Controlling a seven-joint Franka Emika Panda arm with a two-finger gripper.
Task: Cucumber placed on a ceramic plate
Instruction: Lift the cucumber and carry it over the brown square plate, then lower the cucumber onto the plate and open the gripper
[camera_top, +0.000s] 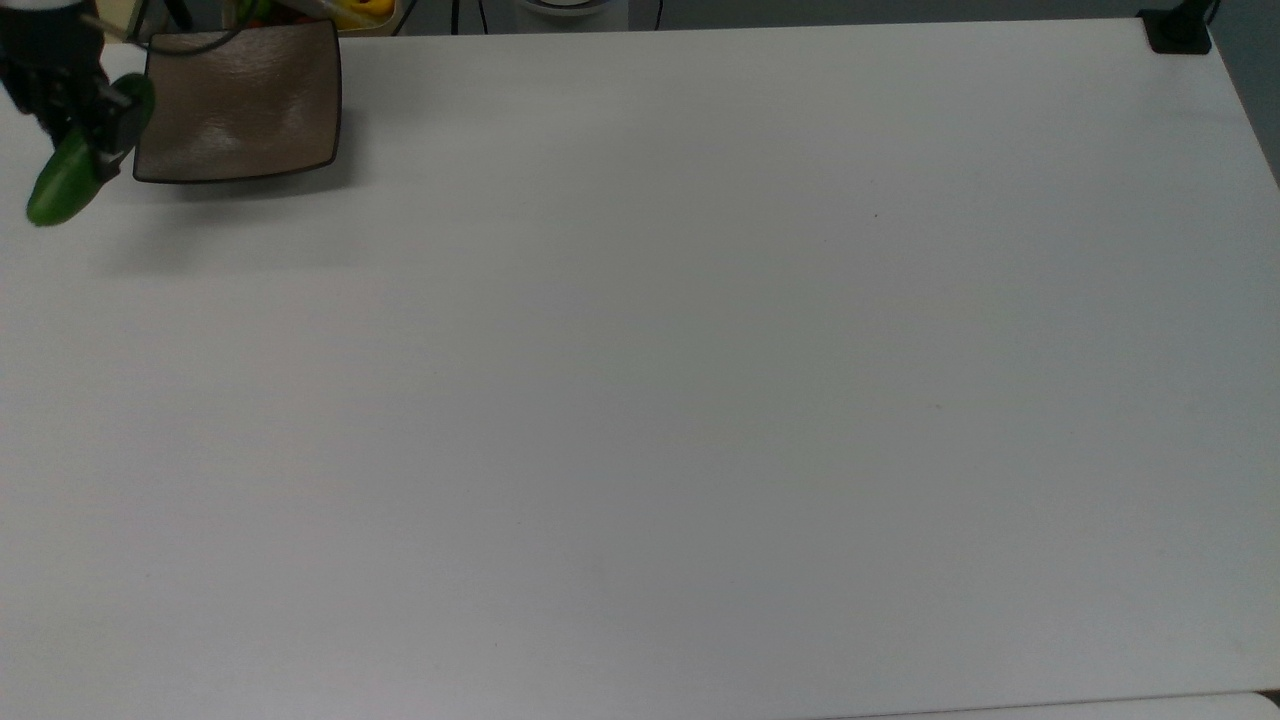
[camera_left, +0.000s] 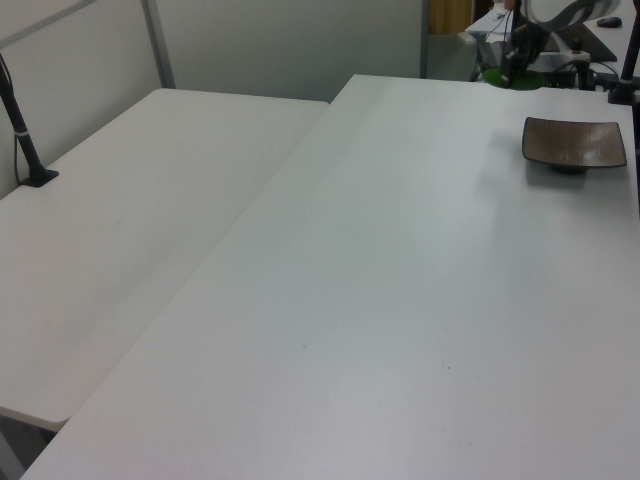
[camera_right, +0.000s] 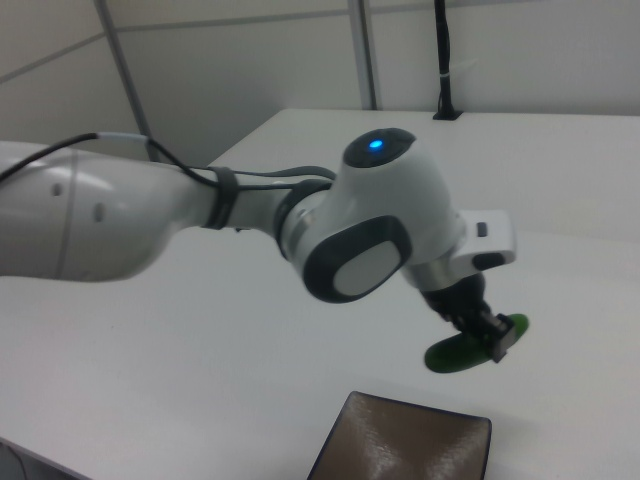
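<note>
One cucumber (camera_top: 65, 178) hangs clear of the white table (camera_top: 700, 400), pinched near its middle by my gripper (camera_top: 100, 125), fingers closed on it. In the top view its long axis runs from one o'clock to seven o'clock. The ceramic plate (camera_top: 240, 100) lies just beside it at three o'clock, empty.

The cucumber (camera_top: 60, 183) is dark green, the ceramic plate (camera_top: 240, 100) glossy tan-brown with a dark rim, the table (camera_top: 700, 400) plain white, the arm (camera_right: 200, 215) white and grey.
</note>
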